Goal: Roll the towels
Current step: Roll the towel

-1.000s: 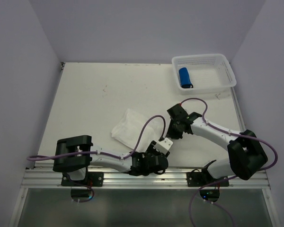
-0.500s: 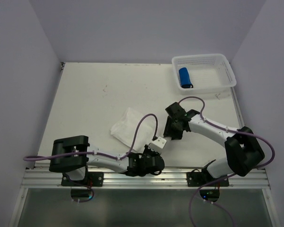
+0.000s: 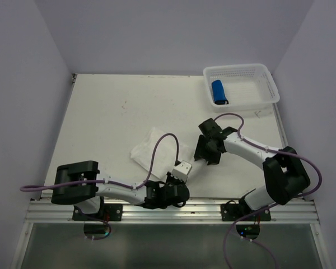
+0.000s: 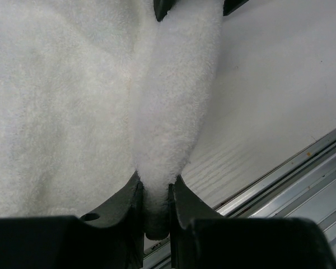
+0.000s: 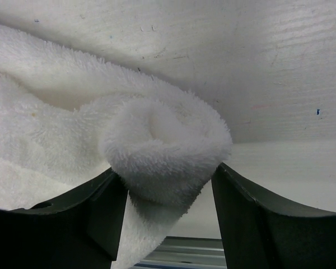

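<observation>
The white towel [image 3: 150, 149] lies on the table [image 3: 112, 112], its rolled edge stretched lengthwise between both grippers. The left gripper [image 4: 155, 216] is clamped on one end; the right gripper [image 5: 167, 190] is open round the other. The blue towel [image 3: 218, 92] is noted in the basket [image 3: 252, 89].

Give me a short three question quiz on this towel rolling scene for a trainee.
1. True or false: the blue towel lies inside the white basket.
2. The left gripper is: A open; B shut on the white towel; C shut on the white basket.
3. Fill in: the right gripper is open round the white towel's ______ end.
Key: 1 true; 2 B; 3 rolled.
</observation>
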You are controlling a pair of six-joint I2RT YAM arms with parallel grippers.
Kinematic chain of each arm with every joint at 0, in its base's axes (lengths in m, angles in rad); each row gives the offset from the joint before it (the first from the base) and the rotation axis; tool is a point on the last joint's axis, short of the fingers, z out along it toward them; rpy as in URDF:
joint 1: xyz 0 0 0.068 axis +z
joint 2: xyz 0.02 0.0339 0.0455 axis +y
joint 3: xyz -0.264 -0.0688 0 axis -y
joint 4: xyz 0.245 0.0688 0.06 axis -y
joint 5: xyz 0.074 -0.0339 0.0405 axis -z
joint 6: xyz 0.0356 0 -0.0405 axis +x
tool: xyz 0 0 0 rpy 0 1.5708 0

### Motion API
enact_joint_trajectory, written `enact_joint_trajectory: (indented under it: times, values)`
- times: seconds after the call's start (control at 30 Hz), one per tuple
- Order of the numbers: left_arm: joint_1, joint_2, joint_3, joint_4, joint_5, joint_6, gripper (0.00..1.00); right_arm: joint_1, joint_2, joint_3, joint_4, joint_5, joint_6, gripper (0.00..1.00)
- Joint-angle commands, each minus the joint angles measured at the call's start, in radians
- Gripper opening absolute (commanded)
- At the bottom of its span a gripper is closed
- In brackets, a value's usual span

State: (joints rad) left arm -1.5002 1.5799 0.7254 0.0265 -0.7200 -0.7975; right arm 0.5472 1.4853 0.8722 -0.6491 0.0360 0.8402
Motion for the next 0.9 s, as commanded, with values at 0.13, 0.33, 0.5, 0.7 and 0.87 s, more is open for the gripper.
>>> enact_joint_trajectory:
  times: [0.13, 0.33, 0.5, 0.7, 0.87]
  values:
    - [-0.009, -0.054, -0.043, 0.018, 0.028, -0.045, 0.00, -0.032, 0.009, 0.048, 0.031, 0.074, -0.038, 0.68]
    - [-0.009, -0.049, -0.040, 0.018, 0.031, -0.043, 0.00, -0.032, -0.002, 0.047, 0.049, 0.071, -0.050, 0.71]
    - [-0.009, -0.058, -0.044, 0.016, 0.031, -0.057, 0.00, -0.033, 0.024, 0.039, 0.046, 0.094, -0.039, 0.55]
    - [-0.009, -0.092, -0.089, 0.029, 0.033, -0.123, 0.00, -0.033, 0.053, 0.066, 0.022, 0.133, -0.044, 0.22]
    - [-0.008, -0.135, -0.176, 0.101, 0.060, -0.213, 0.00, -0.033, 0.082, 0.134, -0.020, 0.160, -0.052, 0.08]
